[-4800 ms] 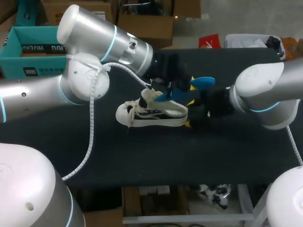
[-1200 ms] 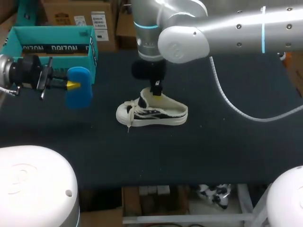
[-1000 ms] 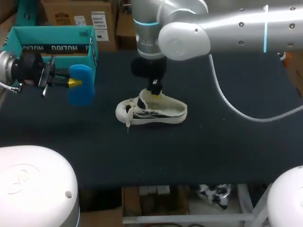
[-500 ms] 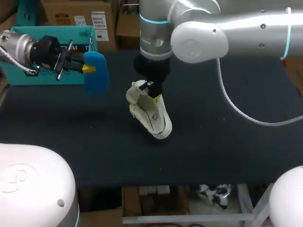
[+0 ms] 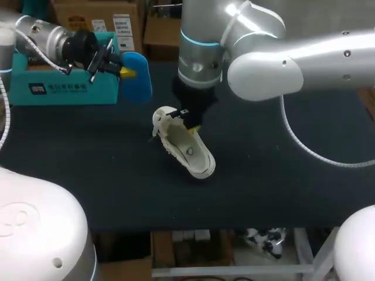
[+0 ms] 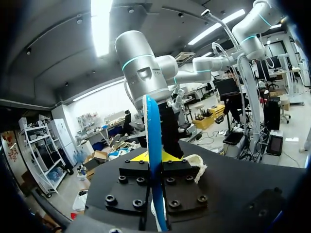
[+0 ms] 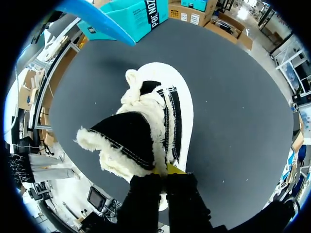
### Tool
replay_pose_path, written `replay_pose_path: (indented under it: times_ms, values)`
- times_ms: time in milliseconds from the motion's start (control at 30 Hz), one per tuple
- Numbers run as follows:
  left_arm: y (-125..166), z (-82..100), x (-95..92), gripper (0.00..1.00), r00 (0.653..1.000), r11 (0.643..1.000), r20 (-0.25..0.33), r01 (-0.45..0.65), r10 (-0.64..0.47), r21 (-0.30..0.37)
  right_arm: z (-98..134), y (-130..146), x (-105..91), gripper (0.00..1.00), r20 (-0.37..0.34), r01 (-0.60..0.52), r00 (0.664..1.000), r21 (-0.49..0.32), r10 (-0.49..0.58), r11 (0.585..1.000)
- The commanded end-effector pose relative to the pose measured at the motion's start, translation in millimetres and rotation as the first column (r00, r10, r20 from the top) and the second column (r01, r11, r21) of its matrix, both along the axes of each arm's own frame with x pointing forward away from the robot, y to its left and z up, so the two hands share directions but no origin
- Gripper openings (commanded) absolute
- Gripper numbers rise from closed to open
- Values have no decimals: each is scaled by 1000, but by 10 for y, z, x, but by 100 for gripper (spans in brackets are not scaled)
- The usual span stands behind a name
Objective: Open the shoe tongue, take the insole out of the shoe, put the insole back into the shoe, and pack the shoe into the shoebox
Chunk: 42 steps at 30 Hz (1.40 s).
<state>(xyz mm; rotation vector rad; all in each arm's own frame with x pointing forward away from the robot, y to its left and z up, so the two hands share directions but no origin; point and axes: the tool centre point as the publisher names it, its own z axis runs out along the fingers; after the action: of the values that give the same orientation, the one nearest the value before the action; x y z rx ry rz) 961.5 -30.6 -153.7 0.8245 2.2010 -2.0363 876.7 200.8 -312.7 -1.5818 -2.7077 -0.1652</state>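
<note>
Now your right end effector point(image 5: 190, 120), pinching the shoe point(image 5: 190, 149) at the side edge of its opening, has swung it opening-up on the worktop point(image 5: 281, 175). Your left end effector point(image 5: 120, 65), clamped on the insole point(image 5: 138, 85), has come nearer for reinsertion.

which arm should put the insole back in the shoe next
Left, probably: the left gripper is shut on the blue insole, just beside the shoe, while the right gripper is occupied, clamped on the shoe itself.
</note>
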Motion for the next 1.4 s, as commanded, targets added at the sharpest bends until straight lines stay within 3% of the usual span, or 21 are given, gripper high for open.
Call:
replay_pose_path:
  times_ms: [33,633,667,700,733,933,1100,1400]
  values:
    - [-30,-52,161,0,985,986,-34,168,-168,-14,-80,-76,18,0,66,26,997,59,-30,998]
    - [-130,-77,361,0,986,987,-41,159,-159,1,-202,-321,144,0,61,117,991,93,-123,989]
    - [-135,-75,364,0,986,987,-40,160,-160,0,-197,-331,146,13,61,121,990,91,-127,988]
    - [-139,-72,365,0,986,987,-39,161,-161,0,-188,-341,148,48,60,126,989,88,-132,988]
    - [-146,-67,364,0,986,987,-38,163,-162,-1,-178,-349,150,100,61,129,989,85,-134,988]
    - [-185,-18,278,0,984,985,-30,174,-174,-11,-65,-416,95,100,75,139,987,75,-144,987]
    - [-236,88,150,0,973,972,-30,225,-227,-64,118,-523,-74,100,119,152,980,86,-161,985]
    - [-244,116,116,0,971,969,-38,234,-237,-76,118,-523,-74,100,119,152,980,86,-161,985]
